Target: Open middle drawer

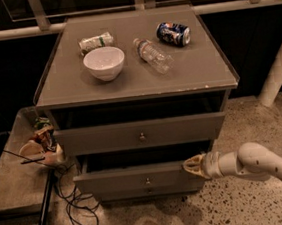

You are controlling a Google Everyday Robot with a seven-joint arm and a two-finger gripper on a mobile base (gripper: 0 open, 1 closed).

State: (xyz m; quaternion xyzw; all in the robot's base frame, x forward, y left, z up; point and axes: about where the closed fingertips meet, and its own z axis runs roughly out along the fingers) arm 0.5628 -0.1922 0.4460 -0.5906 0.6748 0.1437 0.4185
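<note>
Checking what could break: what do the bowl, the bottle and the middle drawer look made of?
Bowl: white and smooth, likely ceramic or plastic. Bottle: see-through, probably clear plastic. Middle drawer: flat matte grey front, looks like painted wood, with a small metal-looking knob. The hand sits at its right upper edge.
</note>
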